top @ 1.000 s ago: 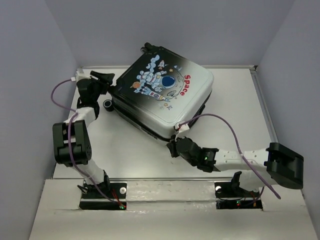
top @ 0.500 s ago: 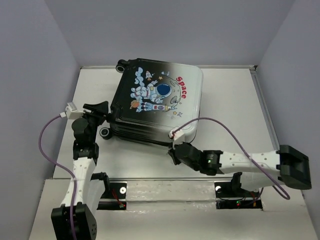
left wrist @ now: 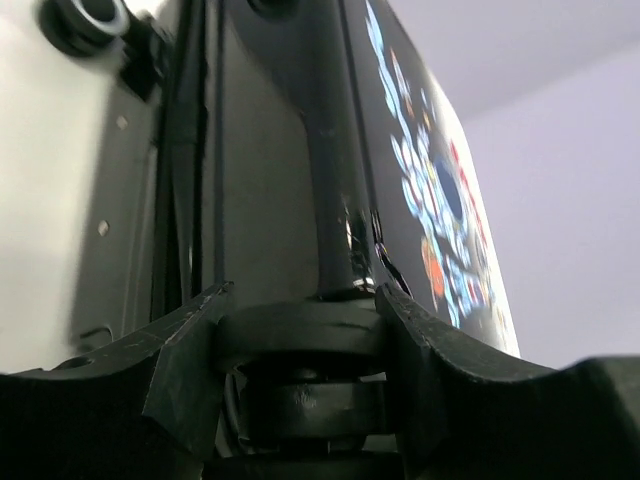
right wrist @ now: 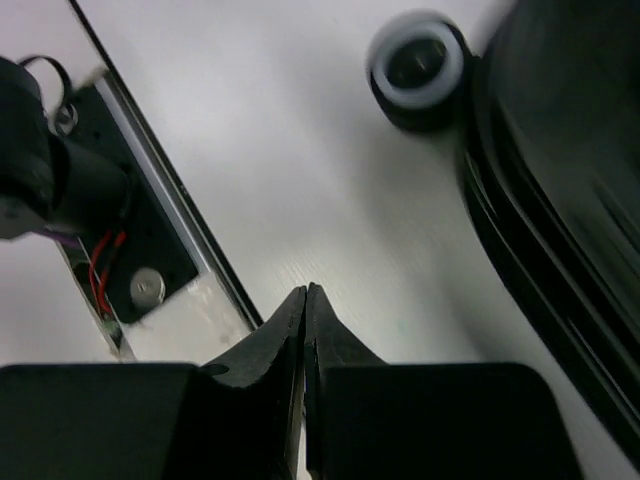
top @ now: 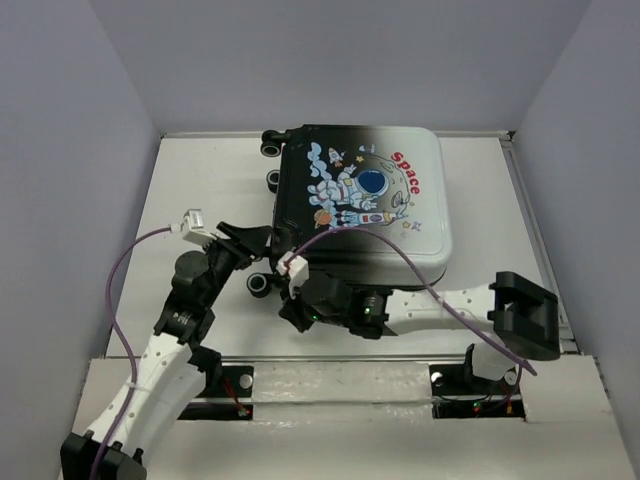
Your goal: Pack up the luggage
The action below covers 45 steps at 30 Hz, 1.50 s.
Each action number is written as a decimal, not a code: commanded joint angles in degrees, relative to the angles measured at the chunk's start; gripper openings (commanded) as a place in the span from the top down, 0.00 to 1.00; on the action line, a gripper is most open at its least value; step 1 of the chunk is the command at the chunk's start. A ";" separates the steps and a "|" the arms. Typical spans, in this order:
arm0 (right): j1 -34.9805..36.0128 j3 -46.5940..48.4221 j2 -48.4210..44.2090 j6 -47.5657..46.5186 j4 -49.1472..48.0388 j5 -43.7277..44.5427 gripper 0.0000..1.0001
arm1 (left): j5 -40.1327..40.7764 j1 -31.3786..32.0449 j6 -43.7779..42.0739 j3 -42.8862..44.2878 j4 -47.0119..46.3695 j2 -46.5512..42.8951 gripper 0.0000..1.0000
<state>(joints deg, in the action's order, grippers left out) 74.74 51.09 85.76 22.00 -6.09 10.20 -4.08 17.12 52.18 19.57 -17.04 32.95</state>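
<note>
Luggage lay closed and flat in the upper centre-right of the top view, astronaut print up, on the white table. At its left side the left gripper had its fingers part-way apart around a black wheel on the shell, which filled the gap between them. Below the lower-left corner, near a wheel, the right gripper pointed at the table, fingers pressed together on nothing.

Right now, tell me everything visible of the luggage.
The luggage lies closed and flat on the table, print up: glossy hard shell fading black to silver-white, cartoon astronaut, red "Space". Its wheels point left. The left gripper clasps a black wheel at that end; the shut right gripper sits by the near-left corner.
</note>
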 commanded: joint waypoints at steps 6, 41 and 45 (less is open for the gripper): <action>0.58 -0.97 0.58 -2.85 -6.31 2.26 0.93 | -6.29 4.06 -6.57 7.77 13.70 -0.69 0.94; -64.46 23.06 3.61 2.43 9.43 -48.68 0.15 | -7.09 9.33 -2.79 -4.90 -1.24 -1.57 0.94; -63.85 38.43 18.34 7.34 9.78 -57.10 0.16 | -6.38 10.99 -2.44 -4.63 -2.21 -1.31 0.94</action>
<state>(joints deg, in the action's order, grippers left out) 6.70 77.41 92.95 20.95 5.32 -21.54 -6.79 25.32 49.91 16.78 -21.30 30.61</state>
